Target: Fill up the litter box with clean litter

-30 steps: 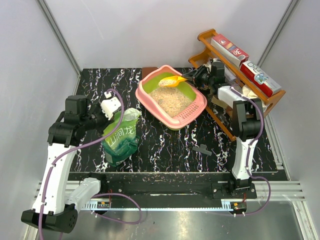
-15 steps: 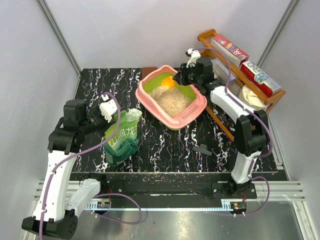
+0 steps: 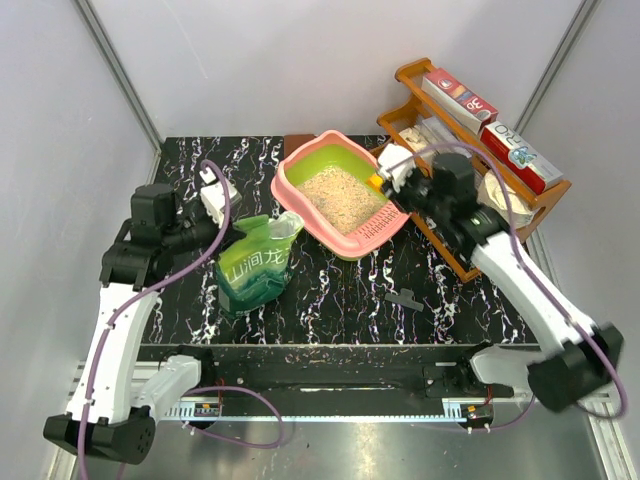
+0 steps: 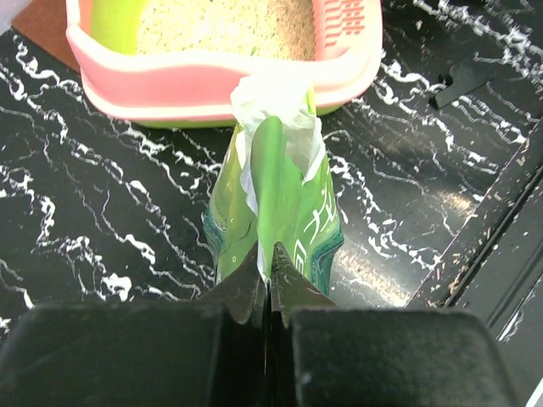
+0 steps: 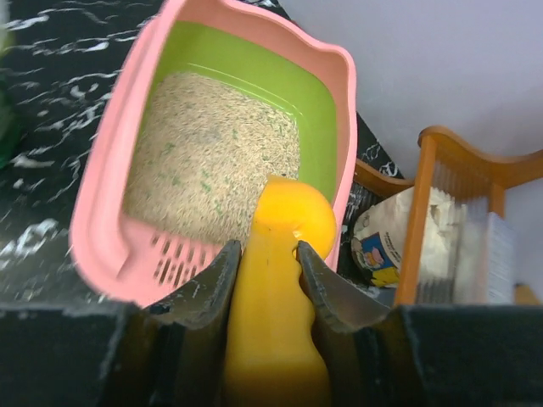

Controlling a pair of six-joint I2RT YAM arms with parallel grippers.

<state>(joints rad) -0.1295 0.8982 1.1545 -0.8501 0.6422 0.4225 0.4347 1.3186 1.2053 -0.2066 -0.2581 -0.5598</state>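
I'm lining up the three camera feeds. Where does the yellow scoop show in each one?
Top external: the yellow scoop peeks out at the right rim of the litter box, in the right gripper.
Left wrist: not in view.
Right wrist: bottom centre, between the gripper's fingers.
Shared landmark: the pink litter box, seen in all three.

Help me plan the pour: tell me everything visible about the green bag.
The bag is a glossy green plastic pouch with white characters and an open, white-lined top. It hangs above the table, tilted toward the litter box; contact there is unclear. The left gripper has its jaws shut on its edge.
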